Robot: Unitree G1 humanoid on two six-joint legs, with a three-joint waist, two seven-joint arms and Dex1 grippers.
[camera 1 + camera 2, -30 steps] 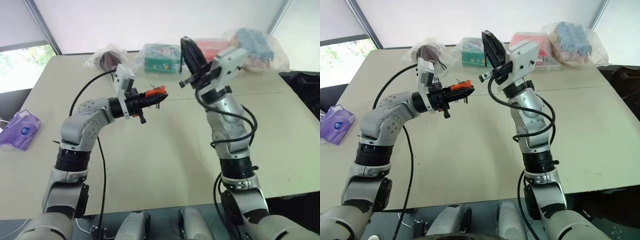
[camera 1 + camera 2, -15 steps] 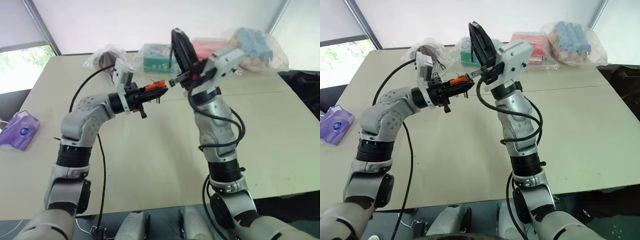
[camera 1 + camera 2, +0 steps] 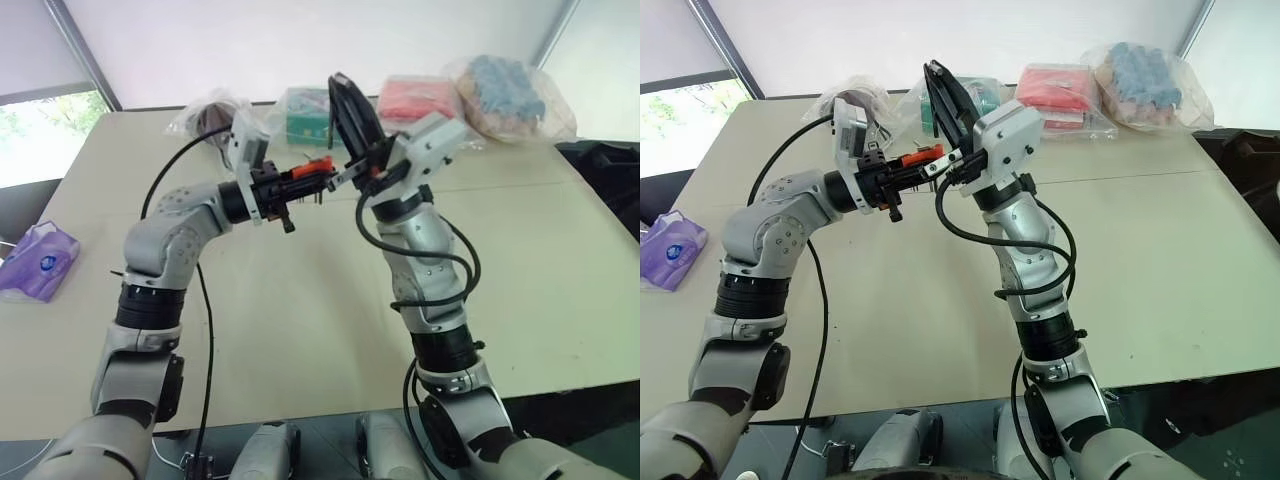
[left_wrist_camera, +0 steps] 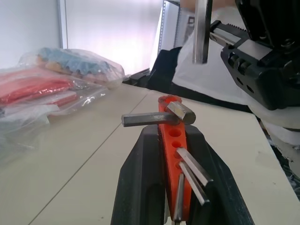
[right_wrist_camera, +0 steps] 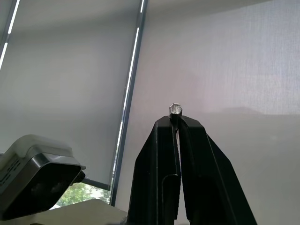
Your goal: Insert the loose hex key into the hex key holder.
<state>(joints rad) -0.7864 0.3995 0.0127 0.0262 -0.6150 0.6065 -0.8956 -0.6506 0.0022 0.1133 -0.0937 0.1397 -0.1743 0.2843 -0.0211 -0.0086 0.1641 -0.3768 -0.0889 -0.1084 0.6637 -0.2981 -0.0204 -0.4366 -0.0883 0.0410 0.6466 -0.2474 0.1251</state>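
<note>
At the far left edge of the worktop (image 3: pixel 300 300) we see a purple packet (image 3: pixel 38 258). Further right, raised above the worktop, the left gripper (image 4: pixel 174 140) is clamped on the hex key holder (image 4: pixel 174 154), its keys pointing out sideways. Just beside it on the right, the right gripper (image 5: pixel 177 123) is closed on the loose hex key (image 5: pixel 176 109), whose long end hangs just above the holder. Bagged goods, among them a red packet (image 3: pixel 420 97), line the far edge.
</note>
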